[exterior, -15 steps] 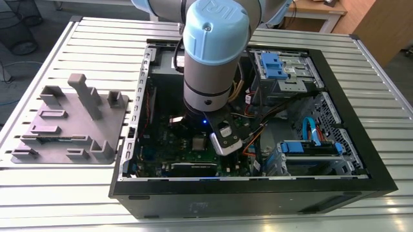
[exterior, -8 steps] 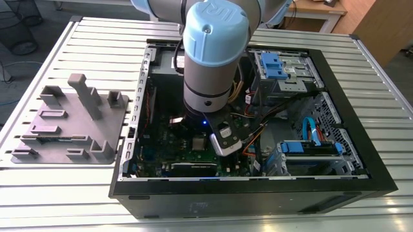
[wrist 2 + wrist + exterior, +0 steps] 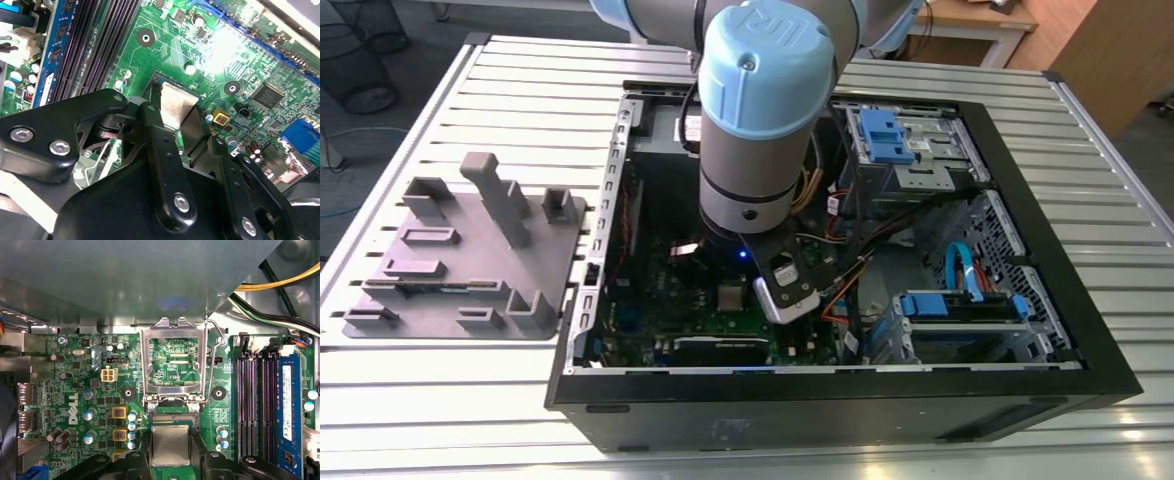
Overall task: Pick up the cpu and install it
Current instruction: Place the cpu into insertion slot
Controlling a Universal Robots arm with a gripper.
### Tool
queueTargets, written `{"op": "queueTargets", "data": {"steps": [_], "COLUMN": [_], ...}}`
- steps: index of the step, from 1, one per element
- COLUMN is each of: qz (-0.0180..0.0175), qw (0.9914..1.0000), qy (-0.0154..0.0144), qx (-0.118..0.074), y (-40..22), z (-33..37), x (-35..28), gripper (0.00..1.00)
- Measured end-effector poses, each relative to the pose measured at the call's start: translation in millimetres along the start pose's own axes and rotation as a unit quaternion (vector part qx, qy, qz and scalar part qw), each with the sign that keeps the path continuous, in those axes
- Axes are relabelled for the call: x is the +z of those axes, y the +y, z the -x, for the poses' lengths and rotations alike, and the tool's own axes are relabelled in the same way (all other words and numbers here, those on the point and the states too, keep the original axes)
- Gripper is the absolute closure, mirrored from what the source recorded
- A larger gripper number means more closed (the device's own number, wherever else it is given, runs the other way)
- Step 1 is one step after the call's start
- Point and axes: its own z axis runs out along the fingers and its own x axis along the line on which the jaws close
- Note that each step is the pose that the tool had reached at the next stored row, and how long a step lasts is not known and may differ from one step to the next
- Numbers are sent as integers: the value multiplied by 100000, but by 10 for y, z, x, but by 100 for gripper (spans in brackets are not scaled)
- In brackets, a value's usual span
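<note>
Inside the open computer case, you had the tool down over the green motherboard. Its fingers sat against two opposite edges of the cpu, pinching it as far as both wrist views showed.

Progress, as judged:
- Pick-up done. The cpu was off the tabletop and in the tool's hold.
- Carry done. The chip lay squarely over the socket bed, just beside the hinge of the metal load frame.
- Seating: you could not tell whether the chip rested in the bed or hung just above it (the fingers hid its lower edges).
- Not yet done: the tool had not let go, and the load frame stood swung up and open, so nothing was clamped.

Surface and room:
- The case lay on its side on a slatted aluminium tabletop.
- A grey holder fixture sat beside it at the exterior view's left, well apart from the tool.
- Beyond the tabletop you had a wire basket on the floor and wooden furniture at the exterior view's right.
</note>
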Motion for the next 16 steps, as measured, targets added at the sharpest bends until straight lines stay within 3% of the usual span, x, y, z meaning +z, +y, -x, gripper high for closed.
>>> {"op": "queueTargets", "data": {"steps": [6, 16], "qz": [-9, 0], "qw": [100000, 100000], "qy": [7, 3], "qx": [2, 1], "y": [0, 0], "z": [0, 0], "x": [0, 1], "gripper": [62, 62]}}
